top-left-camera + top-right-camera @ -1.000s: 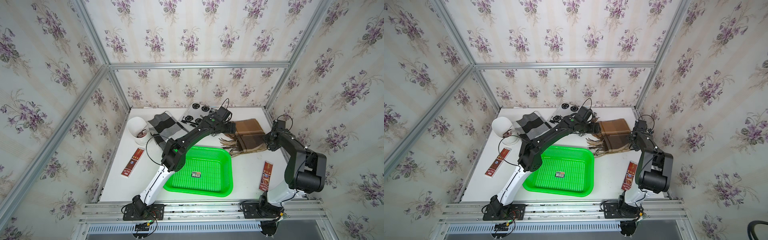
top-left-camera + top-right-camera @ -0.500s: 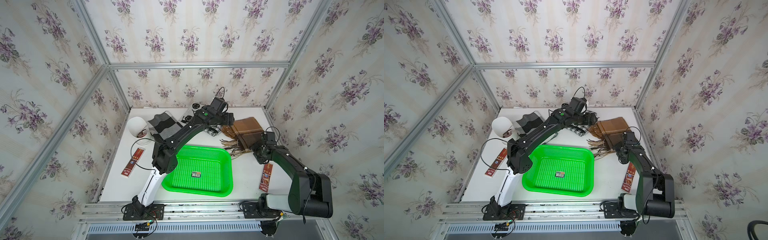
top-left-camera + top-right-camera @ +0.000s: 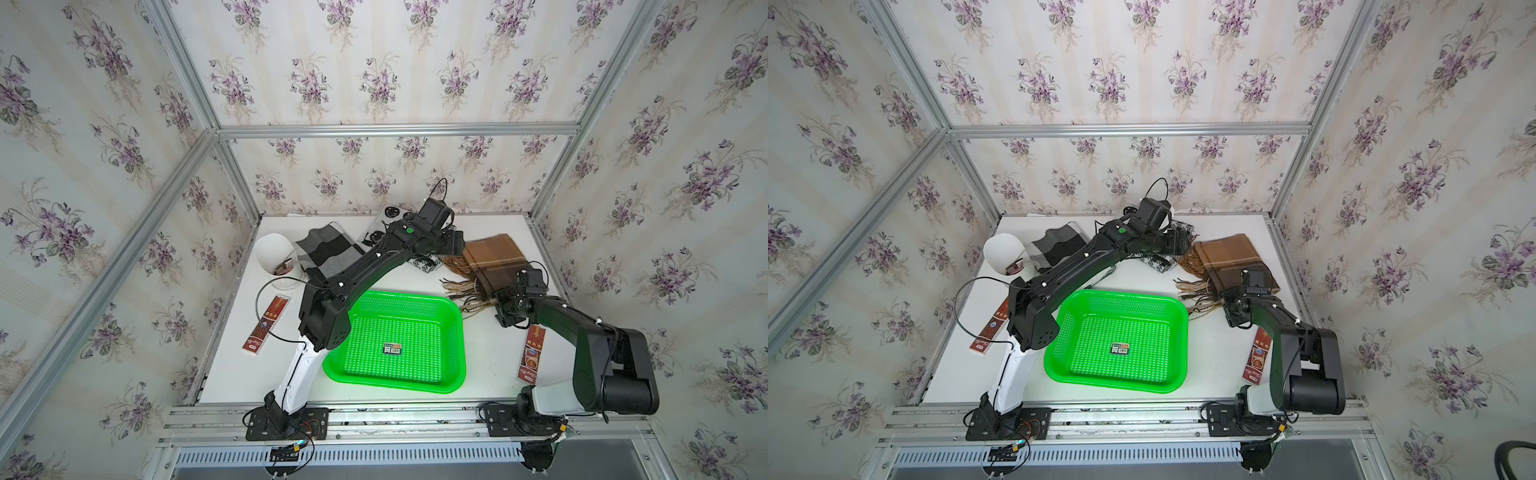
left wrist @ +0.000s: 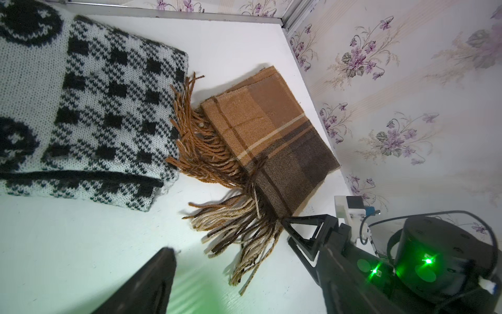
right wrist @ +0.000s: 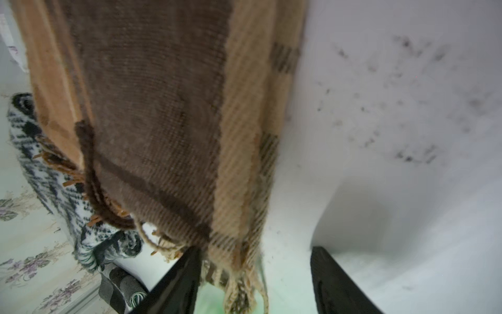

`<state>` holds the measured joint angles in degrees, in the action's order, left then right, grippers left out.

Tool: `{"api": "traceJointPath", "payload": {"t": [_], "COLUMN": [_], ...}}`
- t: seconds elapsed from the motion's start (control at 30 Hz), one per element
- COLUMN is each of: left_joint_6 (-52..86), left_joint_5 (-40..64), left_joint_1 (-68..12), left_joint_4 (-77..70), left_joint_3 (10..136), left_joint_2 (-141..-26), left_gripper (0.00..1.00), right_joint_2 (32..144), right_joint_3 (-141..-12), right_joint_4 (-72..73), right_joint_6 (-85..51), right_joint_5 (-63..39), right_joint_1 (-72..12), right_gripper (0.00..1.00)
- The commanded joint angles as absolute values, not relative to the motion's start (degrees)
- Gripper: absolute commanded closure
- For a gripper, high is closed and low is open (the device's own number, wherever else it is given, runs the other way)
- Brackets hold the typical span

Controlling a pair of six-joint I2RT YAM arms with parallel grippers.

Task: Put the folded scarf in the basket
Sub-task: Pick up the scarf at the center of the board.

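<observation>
The folded brown plaid woollen scarf with fringed ends (image 3: 494, 259) lies flat on the white desk (image 3: 486, 349) near its far right corner. It is just behind the bright green perforated plastic basket (image 3: 415, 320), which holds only a small sticker. So the scarf isn't in yet, as I read it.

The right gripper (image 5: 255, 252) sits low at the scarf's near corner, where the pale fringe spills out. Its jaws are spread with some of the pale fringe between them, and one finger (image 5: 176, 285) is right against the cloth's edge. It grips nothing. I take that low slant as a way to slip a finger under the folded layers, so the bundle lifts in one piece.

The left gripper (image 3: 455, 245) hangs above the gap between the brown scarf and a black-and-white knitted check scarf (image 4: 108, 108), its jaws wide apart and empty. Reaching across like that, it looks placed to take the opposite fringed edge so the fold doesn't fall open in transit.

The orange fringe lies right up against the knitted scarf, so a careless pinch there could catch both. A grey-and-black striped scarf (image 3: 328, 249) and a white cup (image 3: 274, 257) sit well clear of the work.
</observation>
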<state>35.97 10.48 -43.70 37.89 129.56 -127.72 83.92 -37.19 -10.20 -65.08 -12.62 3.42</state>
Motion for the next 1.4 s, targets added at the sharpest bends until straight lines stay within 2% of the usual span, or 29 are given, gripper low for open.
{"api": "traceJointPath", "payload": {"t": [0.0,0.07,0.13,0.2,0.33,0.53,0.7,0.9,1.07,1.2,1.37], "left_joint_6": [35.77,35.50,35.00,34.68,34.30,32.74,31.06,32.87,33.00,33.05,32.79], "left_joint_5": [10.35,10.45,10.46,10.59,10.68,12.56,11.85,14.41,14.61,15.28,16.37], "left_joint_1": [-43.68,-43.68,-43.67,-43.68,-43.60,-43.59,-43.59,-43.80,-44.51,-44.82,-45.11], "left_joint_4": [37.25,37.05,36.91,36.89,36.15,39.12,35.49,36.03,33.38,32.67,32.40], "left_joint_3": [130.28,130.19,130.13,130.11,130.60,139.39,141.55,149.14,148.39,149.28,149.35], "left_joint_2": [-128.06,-128.14,-128.32,-128.58,-129.81,-137.90,-143.89,-153.21,-156.87,-159.59,-161.11], "left_gripper": [0.14,0.14,0.14,0.14,0.13,0.12,0.12,0.12,0.12,0.22,0.43], "right_joint_2": [87.31,89.91,92.01,93.56,94.78,90.23,81.66,79.33,79.90,80.92,82.66], "right_joint_3": [-37.60,-38.67,-40.28,-41.76,-42.91,-40.47,-38.08,-39.99,-39.62,-40.34,-41.69], "right_joint_4": [-6.87,-6.44,-6.81,-8.11,-11.95,-21.63,-25.73,-29.27,-28.09,-26.90,-26.28], "right_joint_6": [-67.83,-67.58,-65.44,-62.34,-53.63,-41.08,-41.12,-41.65,-42.86,-43.60,-43.77], "right_joint_5": [-11.21,-11.26,-10.32,-9.87,-10.21,-4.62,-0.36,5.07,5.66,4.68,4.29], "right_joint_1": [3.34,3.34,3.34,3.32,2.87,2.29,2.37,3.56,5.54,5.54,5.54], "right_gripper": [0.38,0.44,0.55,0.74,0.99,1.00,1.00,1.00,1.00,1.00,1.00]}}
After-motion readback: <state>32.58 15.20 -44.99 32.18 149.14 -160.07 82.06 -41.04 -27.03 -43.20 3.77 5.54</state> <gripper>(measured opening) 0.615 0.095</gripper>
